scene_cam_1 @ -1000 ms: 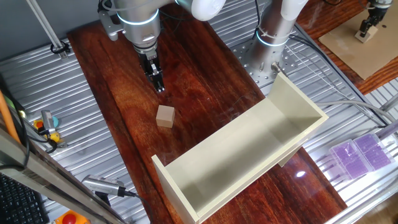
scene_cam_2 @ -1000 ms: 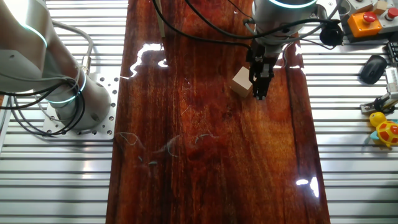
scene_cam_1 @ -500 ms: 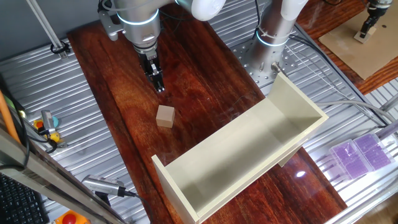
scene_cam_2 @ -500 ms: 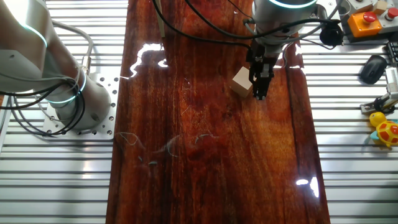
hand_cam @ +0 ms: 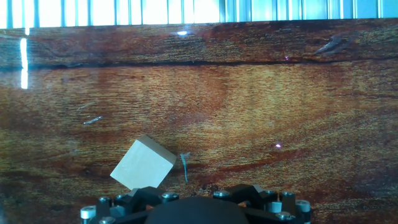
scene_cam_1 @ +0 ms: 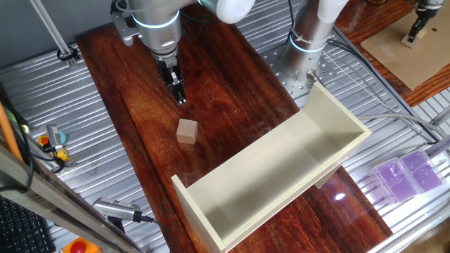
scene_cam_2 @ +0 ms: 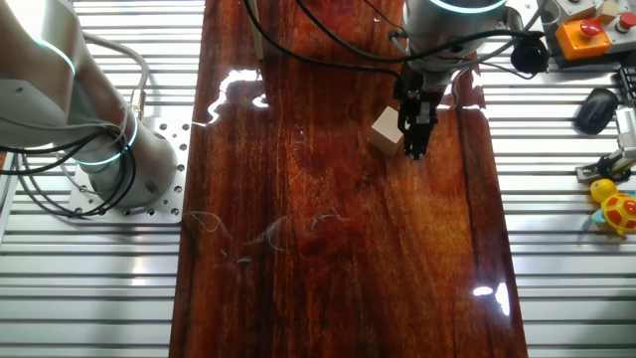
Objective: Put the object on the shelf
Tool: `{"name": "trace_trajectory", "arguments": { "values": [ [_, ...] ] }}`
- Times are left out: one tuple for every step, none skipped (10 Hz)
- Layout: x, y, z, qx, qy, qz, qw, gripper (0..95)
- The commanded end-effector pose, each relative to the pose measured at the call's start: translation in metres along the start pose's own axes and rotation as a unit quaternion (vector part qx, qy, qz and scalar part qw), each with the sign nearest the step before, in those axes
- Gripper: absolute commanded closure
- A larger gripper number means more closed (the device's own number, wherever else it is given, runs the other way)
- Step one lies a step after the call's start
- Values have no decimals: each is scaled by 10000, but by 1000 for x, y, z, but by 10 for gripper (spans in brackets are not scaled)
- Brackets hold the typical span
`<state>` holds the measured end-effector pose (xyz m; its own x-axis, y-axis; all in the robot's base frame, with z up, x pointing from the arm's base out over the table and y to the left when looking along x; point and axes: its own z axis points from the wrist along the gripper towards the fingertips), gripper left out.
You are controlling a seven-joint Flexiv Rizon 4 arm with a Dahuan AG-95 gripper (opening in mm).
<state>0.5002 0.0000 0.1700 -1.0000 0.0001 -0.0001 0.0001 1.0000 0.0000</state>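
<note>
**While the cube waits on the desk, the task is hardly begun**

As nothing is held by the tool (scene_cam_1: 180, 98), the first step, the grasp, is judged as not yet done. The object (scene_cam_1: 187, 131), a small light wooden cube, is seen lying on the dark wooden desk (scene_cam_1: 232, 77), apart from the tool and not touched by it in the one fixed view. In the other fixed view the cube (scene_cam_2: 388, 130) appears just beside the tool (scene_cam_2: 415, 149), but this is probably an effect of the angle, since the tool hangs above the surface. In the hand view the cube (hand_cam: 142, 163) is found low and left of the middle, turned a little against the line of the fingers, so it is not between them.

The fingers of the tool are wide open, though in both fixed views there is no gap to be made out; they are shown spread apart at the bottom edge of the hand view.

The shelf (scene_cam_1: 281, 172), a long cream-white box with its open side turned up toward the camera, is placed on the same desk, well apart from the cube, and nothing is seen inside it.

What is left is nearly everything: the open fingers must be brought over the cube and lowered around it, the cube must be pinched, lifted, carried to the shelf and released there.
</note>
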Motion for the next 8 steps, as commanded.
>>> {"name": "trace_trajectory", "arguments": {
  "values": [
    [0,0,0,-416,-70,-587,9974,950],
    [0,0,0,-391,-64,-614,9973,950],
    [0,0,0,-387,-52,-666,9970,950],
    [0,0,0,-368,-41,-703,9968,950],
    [0,0,0,-334,-24,-753,9966,950],
    [0,0,0,-330,-25,-799,9963,950],
    [0,0,0,-332,-27,-847,9959,950],
    [0,0,0,-341,-35,-928,9951,950]
  ]
}}
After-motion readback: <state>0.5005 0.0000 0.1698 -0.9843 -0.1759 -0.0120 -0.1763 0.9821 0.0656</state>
